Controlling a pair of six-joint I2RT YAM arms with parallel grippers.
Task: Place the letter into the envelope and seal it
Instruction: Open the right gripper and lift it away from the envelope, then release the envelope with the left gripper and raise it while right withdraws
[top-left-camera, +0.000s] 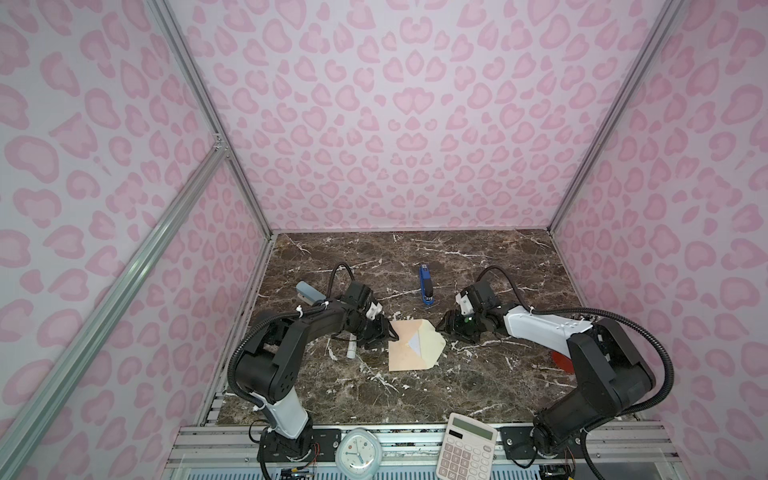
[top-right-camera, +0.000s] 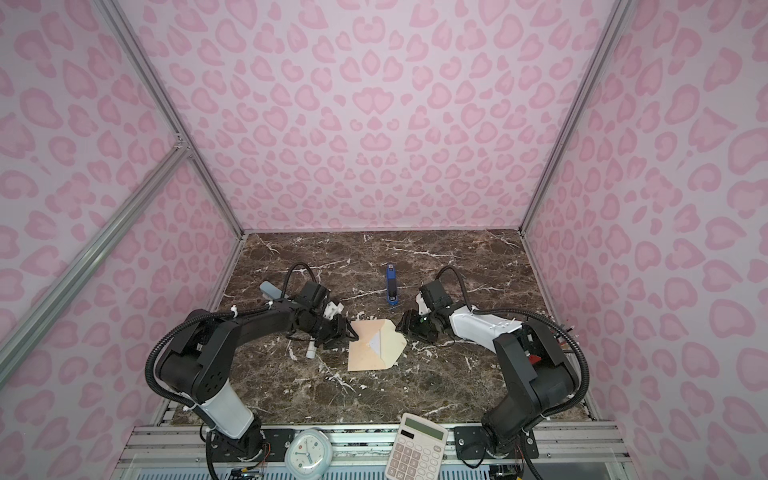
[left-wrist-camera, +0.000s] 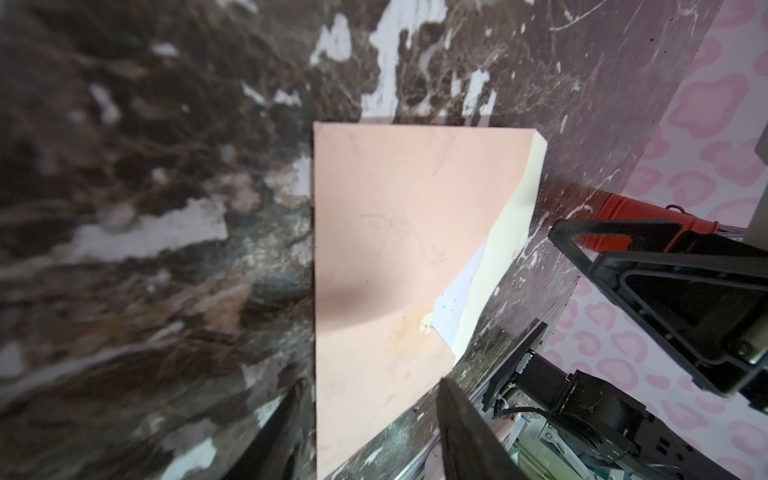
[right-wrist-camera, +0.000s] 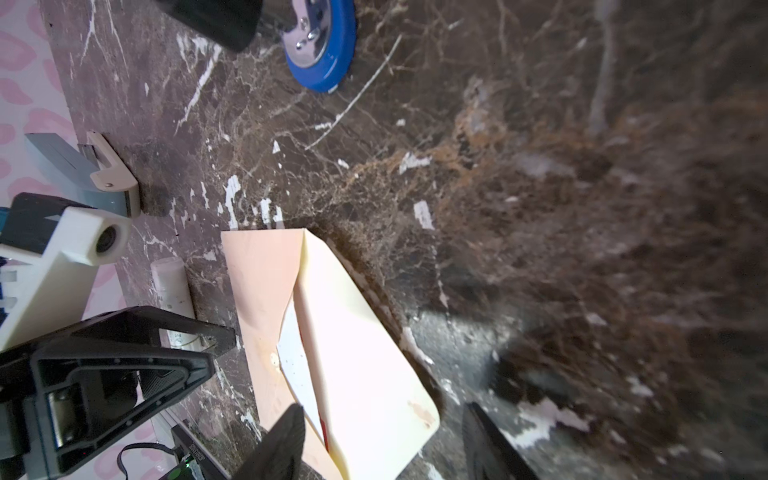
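The envelope (top-left-camera: 405, 351) lies on the bench (top-left-camera: 415, 399), flap (top-left-camera: 432, 343) open, the letter (top-left-camera: 416, 343) showing inside. Left tool (top-left-camera: 383, 334) at its edge and right tool (top-left-camera: 441, 326) at the flap tip both stand with jaws apart.

Both arms bent at the elbow, reaching inward and low. Left gripper (top-left-camera: 384, 334) and right gripper (top-left-camera: 442, 327) face each other, jaws apart.

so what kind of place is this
Likely a robot test booth: pink patterned walls on an aluminium frame, a marble-look tabletop, and a calculator and clock at the front edge.
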